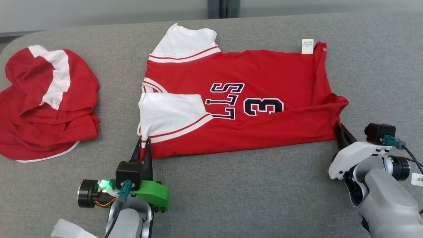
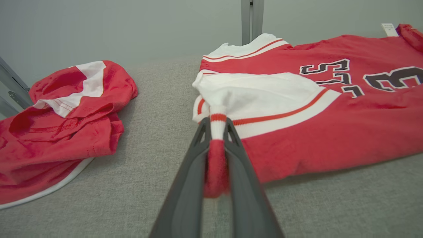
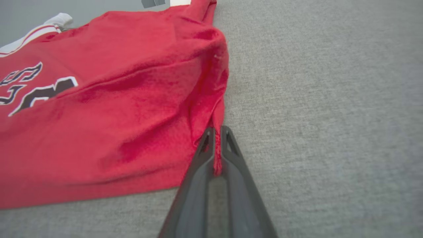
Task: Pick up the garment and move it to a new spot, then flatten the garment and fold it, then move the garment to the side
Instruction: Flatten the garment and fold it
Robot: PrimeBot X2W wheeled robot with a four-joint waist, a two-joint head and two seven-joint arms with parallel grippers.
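Note:
The garment [image 1: 238,102] is a red jersey with white sleeves and dark lettering, spread flat on the grey table with its near edge folded up over the middle. My left gripper [image 1: 144,141] is shut on the garment's near left corner, by the white sleeve cuff; in the left wrist view red and white cloth [image 2: 216,145] is bunched between the fingers. At the near right corner of the hem my right gripper [image 1: 339,129] is shut on the garment too, with a thin pinch of red fabric [image 3: 217,155] between its fingertips.
A second red and white garment [image 1: 46,102] lies crumpled at the table's left side. The grey table [image 1: 251,191] stretches bare in front of the jersey and to its right. A wall runs behind the table's far edge.

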